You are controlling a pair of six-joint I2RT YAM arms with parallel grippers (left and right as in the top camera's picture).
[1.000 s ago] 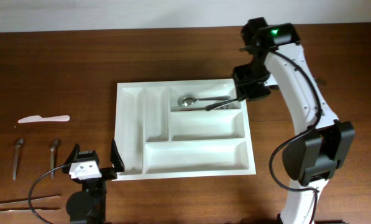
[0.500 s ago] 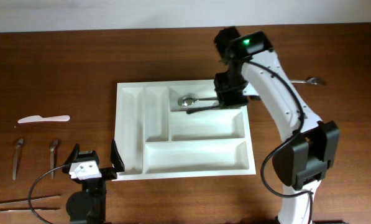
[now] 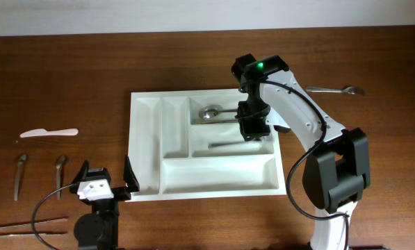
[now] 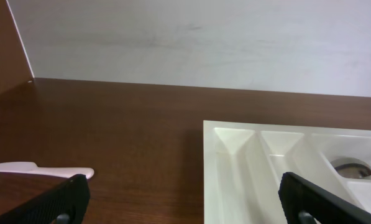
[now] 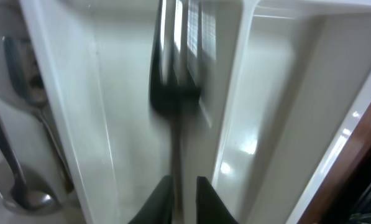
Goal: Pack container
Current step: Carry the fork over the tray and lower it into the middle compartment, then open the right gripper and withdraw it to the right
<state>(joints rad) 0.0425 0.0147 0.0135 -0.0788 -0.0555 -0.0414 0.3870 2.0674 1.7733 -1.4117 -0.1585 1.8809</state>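
The tray point(image 3: 144, 146) lies flat in the middle of the table, and the step in hand looks like setting a fork point(image 3: 228, 145) into its middle wide compartment. A spoon point(image 3: 210, 112) already rests in the wide compartment behind it. The right gripper point(image 3: 252, 132) hangs low over the fork near its tined end. From the wrist its tips stand only slightly apart with the blurred handle running between them, so I cannot tell whether they pinch it or have let go. The left gripper point(image 3: 106, 177) sits wide apart and empty just beside the tray's near left corner. Next, the right arm probably needs to lift clear and go for the piece of cutlery point(image 3: 336, 89) lying on the table to the tray's right.
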